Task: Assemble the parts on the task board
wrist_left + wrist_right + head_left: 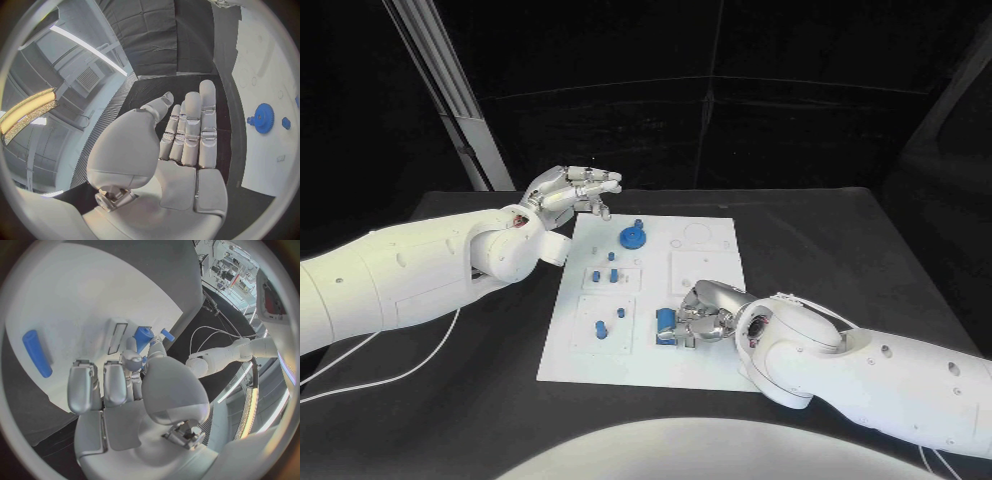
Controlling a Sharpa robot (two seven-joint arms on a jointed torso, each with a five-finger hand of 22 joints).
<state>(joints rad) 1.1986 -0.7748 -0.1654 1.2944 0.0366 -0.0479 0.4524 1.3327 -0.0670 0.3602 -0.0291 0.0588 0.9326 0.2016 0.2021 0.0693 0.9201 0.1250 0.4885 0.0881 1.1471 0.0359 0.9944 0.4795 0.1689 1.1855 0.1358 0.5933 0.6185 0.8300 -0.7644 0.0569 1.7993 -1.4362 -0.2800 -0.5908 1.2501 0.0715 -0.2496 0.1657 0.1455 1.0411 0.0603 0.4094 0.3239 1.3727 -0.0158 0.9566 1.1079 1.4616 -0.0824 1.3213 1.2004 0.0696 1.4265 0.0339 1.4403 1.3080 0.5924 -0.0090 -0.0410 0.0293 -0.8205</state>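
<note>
The white task board (646, 355) lies in the middle of the black table. A blue gear (633, 236) stands on its far half, also seen as a blue gear (263, 118) past my left fingers. Small blue pegs (604, 272) stand left of centre, and two more pegs (609, 322) nearer me. My right hand (708, 312) hovers over the board's near half; its thumb and a finger pinch a blue part (143, 335), the blue part (666, 324) showing at its fingertips. My left hand (571, 190) hovers over the board's far left corner, fingers straight and holding nothing.
A blue cylinder (37, 352) lies flat on the board beside my right hand. Empty outlined slots (700, 240) mark the board's far right part. White cables (387, 355) trail over the table at the left. Black table surrounds the board.
</note>
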